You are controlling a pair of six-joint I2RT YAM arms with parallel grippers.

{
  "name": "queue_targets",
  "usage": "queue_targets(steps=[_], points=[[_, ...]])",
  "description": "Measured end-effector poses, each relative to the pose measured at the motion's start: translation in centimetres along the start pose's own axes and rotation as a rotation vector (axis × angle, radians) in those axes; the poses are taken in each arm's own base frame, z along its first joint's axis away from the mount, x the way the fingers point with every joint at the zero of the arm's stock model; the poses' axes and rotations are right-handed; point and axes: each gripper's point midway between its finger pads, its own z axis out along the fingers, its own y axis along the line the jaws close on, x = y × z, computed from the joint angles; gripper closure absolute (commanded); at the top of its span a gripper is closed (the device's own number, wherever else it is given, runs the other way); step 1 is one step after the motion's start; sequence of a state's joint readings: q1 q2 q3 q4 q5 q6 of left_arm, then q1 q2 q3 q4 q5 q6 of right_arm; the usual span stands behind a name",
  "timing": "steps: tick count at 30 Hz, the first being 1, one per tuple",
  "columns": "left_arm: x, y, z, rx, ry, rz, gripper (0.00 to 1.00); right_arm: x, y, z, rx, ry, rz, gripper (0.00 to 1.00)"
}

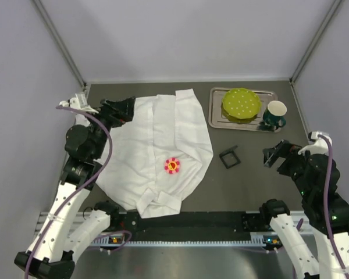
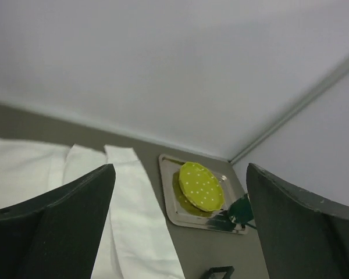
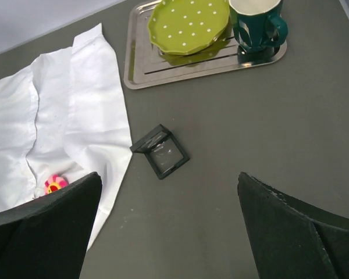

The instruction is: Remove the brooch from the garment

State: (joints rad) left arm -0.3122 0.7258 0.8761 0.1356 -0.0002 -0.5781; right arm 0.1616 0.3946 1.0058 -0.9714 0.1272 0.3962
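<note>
The brooch [image 1: 172, 165] is pinned to the front of the shirt [image 1: 157, 139], right of its middle and toward the near edge in the top view. It shows as a pink flower with a yellow centre, facing up. The shirt lies spread flat on the table [image 1: 244, 186]. That probably suits the job: the pin is in plain sight, and there is loose cloth all round it, so one arm could press the cloth down while the other pulls.

A tray [image 1: 216, 119] with a green plate [image 1: 241, 104] and a dark cup [image 1: 275, 114] stands at the far right, well apart from the shirt. A small black frame [image 1: 229, 157] lies on the bare table between the shirt and the right arm (none of these look to be part of the work).

The left claw [image 1: 117, 110] hangs over the shirt's far left edge. Its fingers are spread as wide as they go, with nothing between them, and its own camera looks past them to the tray. The right claw [image 1: 276, 153] hangs over bare table to the right of the black frame. It too is spread wide, and it holds nothing and touches nothing. In its wrist view the brooch sits just beside the left finger [image 3: 41, 232], so this arm seems the better placed to reach it. No step of the removal looks begun, as the pin is fully on the cloth.
</note>
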Motion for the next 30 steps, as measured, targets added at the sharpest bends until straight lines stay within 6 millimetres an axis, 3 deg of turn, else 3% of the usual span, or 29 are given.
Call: queue_targets(steps=[4, 10, 13, 18, 21, 25, 30], points=[[0.5, 3.9, -0.3, -0.261, 0.04, -0.083, 0.01, 0.3, -0.2, -0.4, -0.003, -0.029, 0.033, 0.01], [3.4, 4.4, -0.6, -0.248, 0.142, -0.087, 0.01, -1.0, 1.3, -2.5, -0.123, -0.139, 0.054, 0.01], [5.8, 4.6, 0.1, -0.232, 0.23, -0.084, 0.03, -0.6, 3.3, -1.4, -0.198, -0.066, 0.065, 0.01], [11.4, 6.1, 1.0, -0.247, 0.455, -0.074, 0.14, 0.7, 7.3, 2.1, -0.343, 0.116, 0.127, 0.01], [15.2, 7.0, 0.4, -0.256, 0.603, -0.09, 0.2, 2.2, 9.1, 2.8, -0.425, 0.193, 0.144, 0.01], [18.4, 6.9, -1.2, -0.213, 0.73, -0.133, 0.22, 4.1, 12.9, 1.8, -0.569, 0.279, 0.069, 0.01], [20.8, 6.8, -3.2, -0.193, 0.843, -0.172, 0.28, 10.5, 19.0, 0.7, -0.658, 0.451, -0.19, 0.01]])
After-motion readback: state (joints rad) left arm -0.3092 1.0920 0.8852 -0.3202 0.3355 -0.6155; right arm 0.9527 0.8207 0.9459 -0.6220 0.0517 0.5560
